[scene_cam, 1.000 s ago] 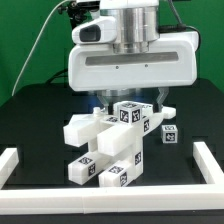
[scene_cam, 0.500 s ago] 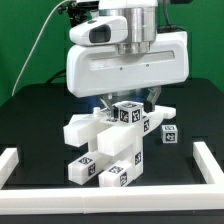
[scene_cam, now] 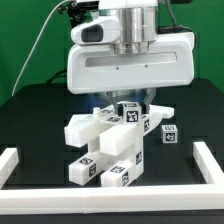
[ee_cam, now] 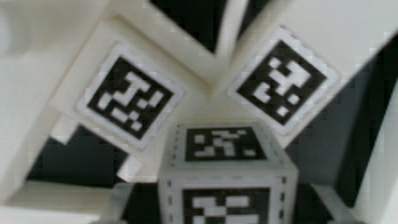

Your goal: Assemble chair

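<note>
- Found the chair [scene_cam: 105, 140] half-built in the middle of the bench [scene_cam: 40, 115]: a cluster of white slabs and bars, with a top cube [scene_cam: 128, 112] standing highest.
- Noted the fingers [scene_cam: 146, 99] astride that top cube, visible below the broad white wrist and closed on it.
- Saw a loose cube [scene_cam: 169, 133] apart from the cluster, toward the exterior view's right, near the rail [scene_cam: 207, 160].
- Judged the step in hand to be work on the top cube, either gripping or seating it.
- Would do it well by keeping the fingers square to the cube's flat sides, centred, and moving straight down without levering the parts beneath.
- Would go slowly, taking the cluster for loosely stacked and easy to shift with a sideways nudge.
- Saw in the wrist view the top cube [ee_cam: 222, 170] close up, with two tagged slabs [ee_cam: 128, 95] spreading in a V behind it.
- Read no brand, letters or numbers anywhere; made out only black-and-white square tags [ee_cam: 285, 80], blurred up close.
</note>
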`<move>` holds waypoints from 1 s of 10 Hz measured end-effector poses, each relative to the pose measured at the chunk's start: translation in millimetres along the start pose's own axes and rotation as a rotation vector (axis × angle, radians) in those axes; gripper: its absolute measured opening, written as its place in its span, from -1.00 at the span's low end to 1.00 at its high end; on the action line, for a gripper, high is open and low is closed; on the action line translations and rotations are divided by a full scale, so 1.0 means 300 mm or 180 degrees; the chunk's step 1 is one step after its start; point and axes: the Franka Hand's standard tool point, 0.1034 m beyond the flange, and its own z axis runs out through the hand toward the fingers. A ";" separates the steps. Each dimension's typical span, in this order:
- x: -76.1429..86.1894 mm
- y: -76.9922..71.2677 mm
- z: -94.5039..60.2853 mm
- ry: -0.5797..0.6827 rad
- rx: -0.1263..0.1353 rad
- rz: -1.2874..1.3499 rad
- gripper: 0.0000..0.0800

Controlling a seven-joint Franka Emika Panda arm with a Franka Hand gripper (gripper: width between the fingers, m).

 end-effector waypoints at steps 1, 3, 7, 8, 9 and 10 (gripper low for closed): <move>0.000 0.000 0.000 0.0000 0.0000 0.0203 -0.29; 0.003 0.003 0.000 0.0017 0.0012 0.0757 -0.29; 0.006 0.009 0.002 0.0022 0.0082 0.1808 -0.29; 0.006 0.007 0.002 0.0018 0.0088 0.2020 -0.29; 0.006 0.006 0.002 0.0016 0.0091 0.2209 -0.29; 0.006 0.005 0.002 0.0014 0.0092 0.2301 -0.29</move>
